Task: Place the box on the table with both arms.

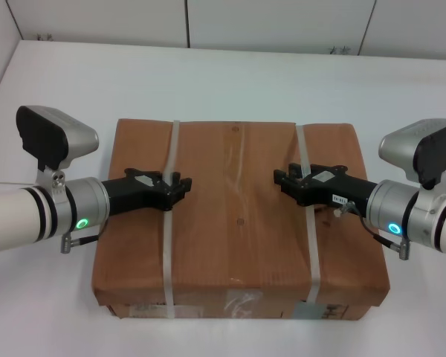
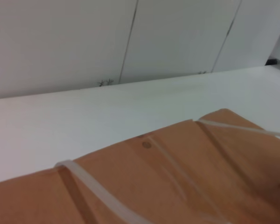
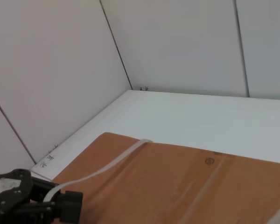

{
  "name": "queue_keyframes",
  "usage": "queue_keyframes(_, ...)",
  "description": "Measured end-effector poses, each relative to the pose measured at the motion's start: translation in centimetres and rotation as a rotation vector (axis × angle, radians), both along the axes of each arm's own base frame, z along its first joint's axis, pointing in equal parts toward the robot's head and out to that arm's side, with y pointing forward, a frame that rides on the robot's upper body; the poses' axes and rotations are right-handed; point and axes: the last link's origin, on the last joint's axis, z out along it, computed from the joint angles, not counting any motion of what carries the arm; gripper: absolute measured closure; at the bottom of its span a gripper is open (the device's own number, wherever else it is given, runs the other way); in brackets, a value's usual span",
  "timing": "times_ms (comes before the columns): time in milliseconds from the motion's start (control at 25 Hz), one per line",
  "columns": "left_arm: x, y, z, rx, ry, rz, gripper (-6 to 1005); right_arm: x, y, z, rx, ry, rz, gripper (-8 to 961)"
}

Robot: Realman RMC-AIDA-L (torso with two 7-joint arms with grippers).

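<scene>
The brown cardboard box point(image 1: 238, 223) lies flat on the white table point(image 1: 208, 82), bound by a left strap point(image 1: 168, 253) and a right strap point(image 1: 311, 253). My left gripper point(image 1: 184, 186) reaches in from the left and is opening at the left strap over the box top. My right gripper point(image 1: 280, 178) reaches in from the right and is opening at the right strap. The right wrist view shows the box point(image 3: 177, 186) and the left strap point(image 3: 112, 163) pulled up into the left gripper point(image 3: 72, 210). The left wrist view shows the box top point(image 2: 177, 177) with both straps raised off it.
White wall panels point(image 1: 282, 22) close off the table's far edge, and another wall point(image 3: 51, 84) runs along its left side. Bare tabletop point(image 2: 60, 121) lies beyond the box. Labels and tape point(image 1: 238, 306) are on the box's near face.
</scene>
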Motion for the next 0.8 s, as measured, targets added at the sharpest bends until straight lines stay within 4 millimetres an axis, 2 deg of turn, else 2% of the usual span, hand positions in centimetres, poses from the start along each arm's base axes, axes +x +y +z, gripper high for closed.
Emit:
queue_keyframes(120, -0.3, 0.2, 0.0, 0.004, 0.015, 0.03, 839, 0.2, 0.0, 0.0, 0.005, 0.001, -0.018, 686)
queue_keyframes(360, -0.6, 0.1, -0.1, 0.005, 0.02, 0.047, 592, 0.9, -0.6, 0.0, 0.006, 0.009, -0.046, 442)
queue_keyframes(560, -0.6, 0.0, 0.0, 0.006, 0.016, 0.046, 418, 1.5, -0.9, 0.2, 0.021, 0.02, -0.072, 202)
queue_keyframes(800, -0.4, -0.1, -0.2, -0.001, 0.006, 0.04, 220, 2.1, -1.0, 0.4, 0.035, 0.032, -0.108, 115)
